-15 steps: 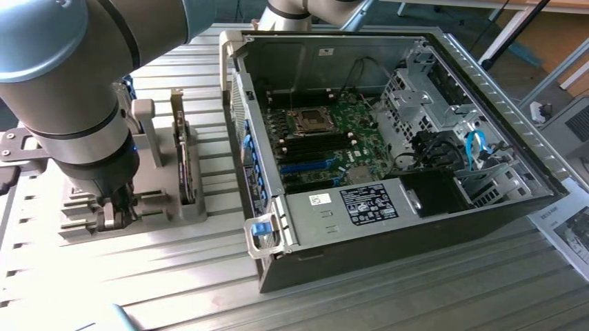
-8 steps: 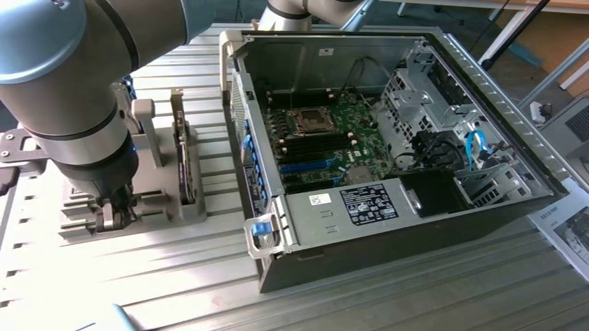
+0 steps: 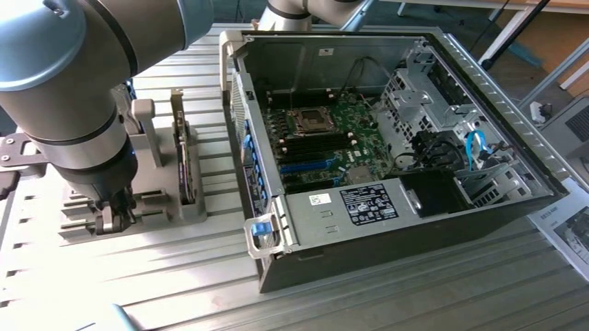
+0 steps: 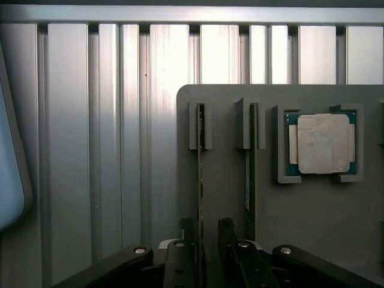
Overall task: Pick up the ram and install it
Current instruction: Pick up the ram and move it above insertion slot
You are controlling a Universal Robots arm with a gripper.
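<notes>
Two thin sticks stand on edge in slots of a gray holder, and the jaws are down over one of them. That one is the ram. It runs straight between the jaws, which are part open, one on each side of it, not yet pinching. A gap shows between the ram and the jaw nearer the second stick. Whether the other jaw touches the ram I cannot tell.

The second stick sits just outside the jaws, parallel to the ram and in its own slot. Beyond it, farther from the jaws, a square silver processor lies flat in a pocket of the holder.

In the exterior view the arm points down with the jaws low over the near end of the holder, which rests on the ribbed metal tabletop. Well away from the jaws, toward the exterior view's right, an open computer case lies on its side with the motherboard showing.
</notes>
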